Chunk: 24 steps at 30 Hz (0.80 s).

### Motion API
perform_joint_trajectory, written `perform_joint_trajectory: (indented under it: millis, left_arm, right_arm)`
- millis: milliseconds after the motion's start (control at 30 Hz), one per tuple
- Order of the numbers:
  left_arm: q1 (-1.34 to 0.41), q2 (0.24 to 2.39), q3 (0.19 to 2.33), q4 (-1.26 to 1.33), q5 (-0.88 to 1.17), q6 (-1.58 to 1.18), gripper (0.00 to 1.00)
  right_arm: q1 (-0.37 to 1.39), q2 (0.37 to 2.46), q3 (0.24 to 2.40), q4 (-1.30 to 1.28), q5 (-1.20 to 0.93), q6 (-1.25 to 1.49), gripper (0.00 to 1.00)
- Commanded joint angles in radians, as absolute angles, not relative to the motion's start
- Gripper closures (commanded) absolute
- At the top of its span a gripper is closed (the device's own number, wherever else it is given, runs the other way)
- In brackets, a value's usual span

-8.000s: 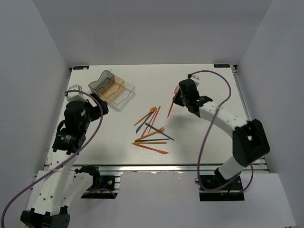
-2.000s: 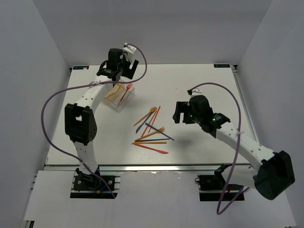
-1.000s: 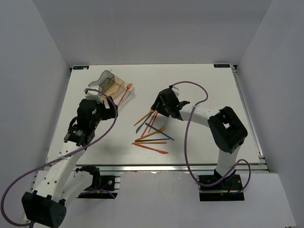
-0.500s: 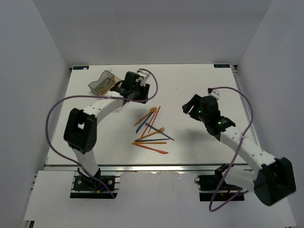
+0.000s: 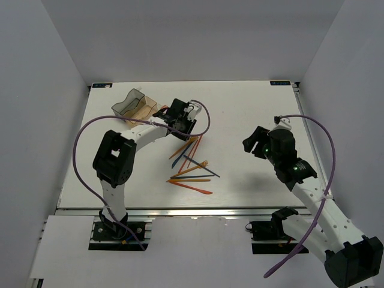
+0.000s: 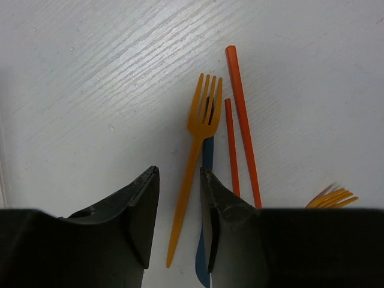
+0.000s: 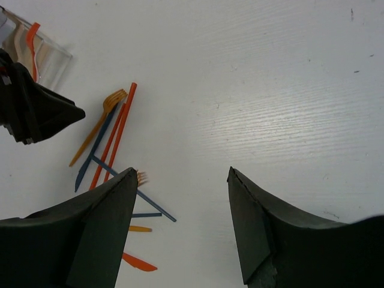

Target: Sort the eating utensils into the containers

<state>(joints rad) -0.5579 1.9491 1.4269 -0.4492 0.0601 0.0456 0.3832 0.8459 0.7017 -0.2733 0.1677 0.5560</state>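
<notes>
The orange fork (image 6: 193, 153) lies flat on the white table (image 5: 252, 102) at the far end of the scattered eating utensils (image 5: 192, 171). Its handle runs into the narrow gap of the left gripper (image 6: 178, 174), whose 2 jaws stand slightly apart on either side without touching it. The containers (image 5: 135, 107) sit near that gripper's left, and the right gripper (image 7: 180, 174) hangs wide open, well to the right of the pile.

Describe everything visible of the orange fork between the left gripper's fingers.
The orange fork is thin and looks plastic, with four tines and a slim tapering handle. It lies flat on the white table, tines pointing away from the left gripper, whose open jaws straddle its handle without visibly touching it. Its head lies over a dark blue utensil; two red-orange handles lie close beside it.
</notes>
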Motion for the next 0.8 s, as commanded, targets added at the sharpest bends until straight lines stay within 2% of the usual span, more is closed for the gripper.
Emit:
perform_joint_trajectory:
  millis: [0,267,767]
  left_arm:
    - [-0.56,1.956,1.454,-0.463,0.077,0.071,0.56]
    - [-0.563,1.976,1.45,-0.465,0.095,0.084,0.51]
    - [-0.561,2.048,1.46,-0.472,0.061,0.095,0.58]
  right_arm:
    - [0.379,0.839,0.693,-0.278,0.137,0.517,0.32]
    - [0.38,0.83,0.689,-0.272,0.124,0.508,0.32]
    - [0.379,0.798,0.681,-0.282,0.135,0.495,0.31]
